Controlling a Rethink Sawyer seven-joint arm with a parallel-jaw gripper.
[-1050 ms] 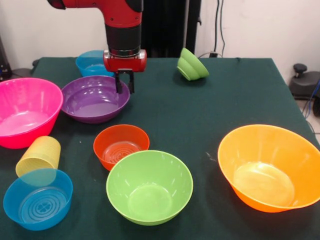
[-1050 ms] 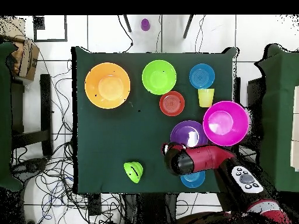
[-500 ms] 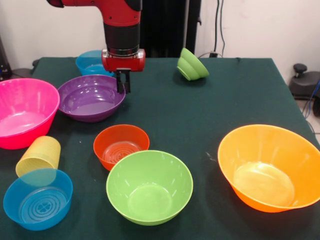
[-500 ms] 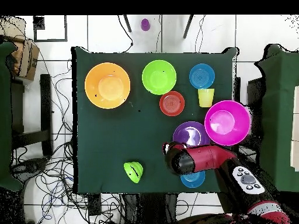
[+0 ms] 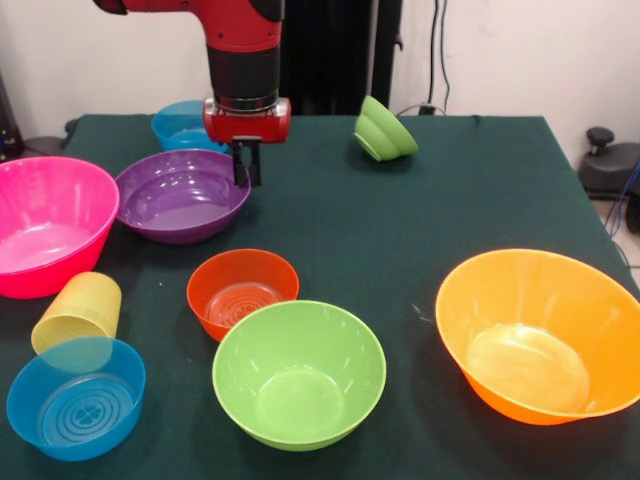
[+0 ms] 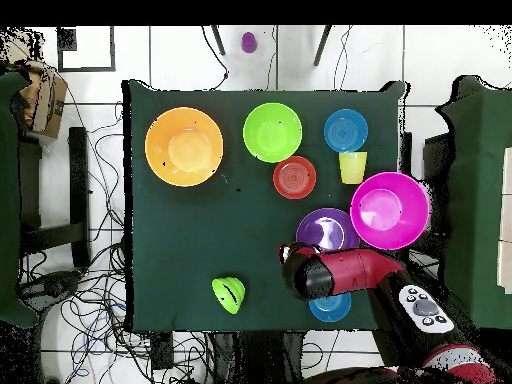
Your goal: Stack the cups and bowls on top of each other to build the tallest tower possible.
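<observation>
My gripper point(image 5: 246, 165) is shut on the far right rim of the purple bowl point(image 5: 183, 195), which rests on the table beside the big pink bowl point(image 5: 45, 225). In the overhead view the arm's head point(image 6: 305, 272) hides the fingers next to the purple bowl point(image 6: 325, 230). The yellow ribbed cup point(image 5: 78, 312) sits tilted behind a small blue bowl point(image 5: 76, 397). A red-orange bowl point(image 5: 242, 290), a lime green bowl point(image 5: 298, 372) and a big orange bowl point(image 5: 540, 335) stand apart, none stacked.
A small green bowl point(image 5: 384, 130) lies tipped on its side at the far edge. A second blue bowl point(image 5: 180, 125) stands behind the gripper, partly under the arm point(image 6: 330, 307) in the overhead view. Dark green cloth point(image 5: 400, 230) covers the table.
The fingers have closed from open onto the purple bowl's rim. The bowl has slid a little toward the pink bowl. Nothing has moved in the last half second.
</observation>
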